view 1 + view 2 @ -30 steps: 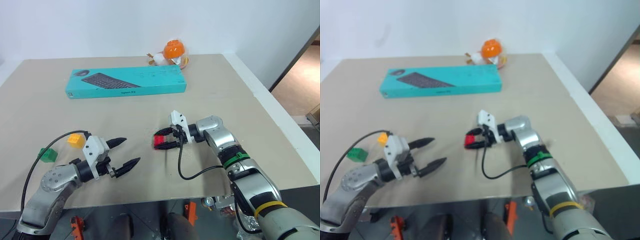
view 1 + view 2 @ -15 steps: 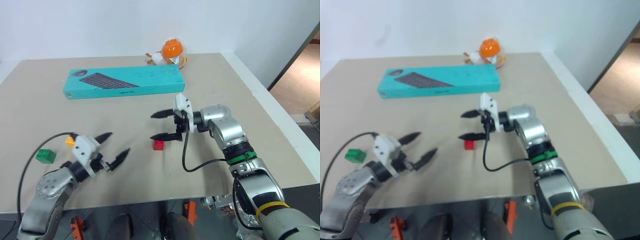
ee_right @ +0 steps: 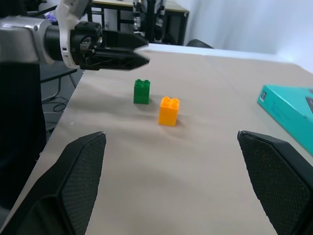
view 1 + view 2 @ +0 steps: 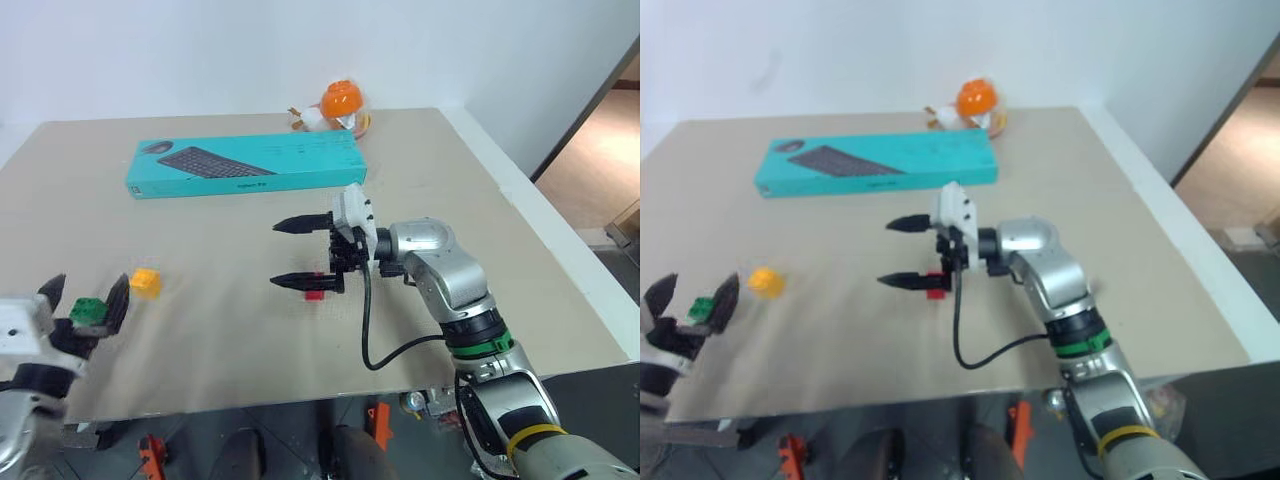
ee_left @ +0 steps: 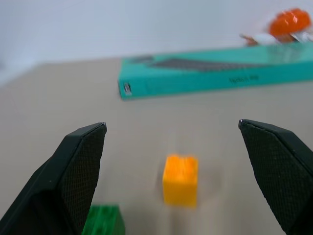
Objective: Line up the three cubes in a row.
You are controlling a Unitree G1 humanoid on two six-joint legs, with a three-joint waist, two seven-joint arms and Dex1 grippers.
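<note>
The green cube (image 4: 88,312) and the yellow-orange cube (image 4: 146,282) stand close together at the table's left front. The red cube (image 4: 315,291) lies alone in the middle. My left gripper (image 4: 86,293) is open at the far left, and the green cube shows in the gap between its fingers, ungripped. In the left wrist view the yellow-orange cube (image 5: 180,179) stands ahead of the open left gripper (image 5: 171,124), with the green cube (image 5: 103,226) nearer. My right gripper (image 4: 290,254) is open and empty, pointing left, raised well above the red cube.
A long teal keyboard box (image 4: 248,163) lies across the back of the table (image 4: 450,180), with a round orange toy (image 4: 340,103) behind its right end. The table's front edge runs nearer me than both grippers. A black cable (image 4: 375,345) hangs from my right wrist.
My right gripper opened, left the red cube on the table and rose. My left arm swung far left, to the green cube.
</note>
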